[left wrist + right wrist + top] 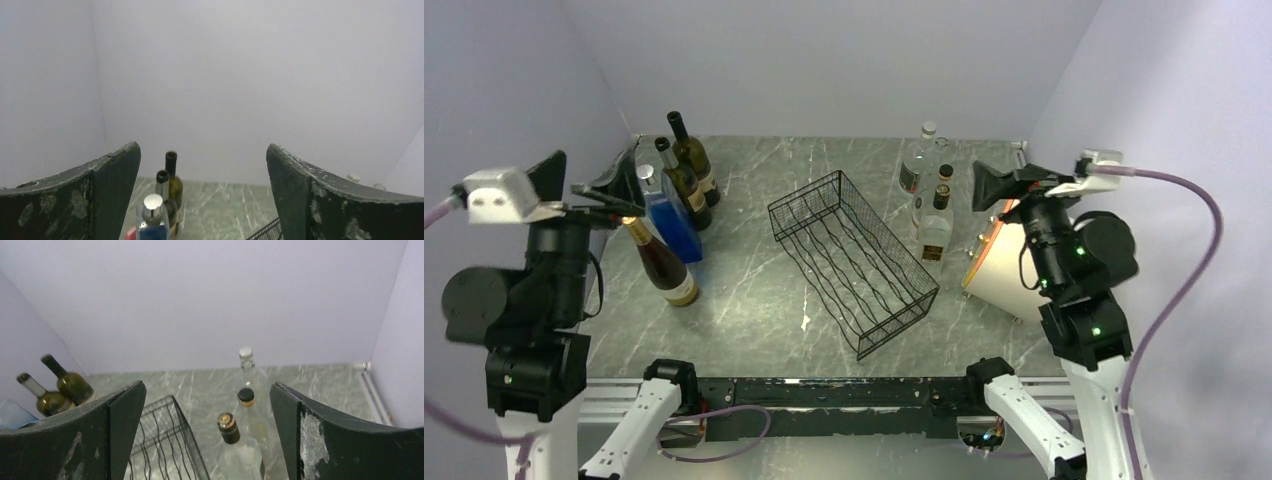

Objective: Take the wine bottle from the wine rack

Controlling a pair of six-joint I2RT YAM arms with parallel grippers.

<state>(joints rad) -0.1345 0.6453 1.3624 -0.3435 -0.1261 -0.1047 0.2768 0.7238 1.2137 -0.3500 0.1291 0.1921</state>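
Evidently the wine rack [852, 262] is seen empty at mid worktop [754, 300], its long axis running far-left to near-right. The wine bottle [662, 265], dark glass with gold foil and a pale label, is stood upright left of the rack, just beneath the left hand [609, 192], judged the nearer. Both hands are spread wide with nothing gripped; the right hand [989, 188] is well apart.

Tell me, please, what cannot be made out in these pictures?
Top view: labels are too small to read, as on the brown bottle.
Top view: the right arm hides part of the orange-rimmed object; what it is stays unclear.
Left wrist view: the bottom edge cuts off the rack and the blue bottle.
Right wrist view: the bottom edge and a finger hide most of the rack.
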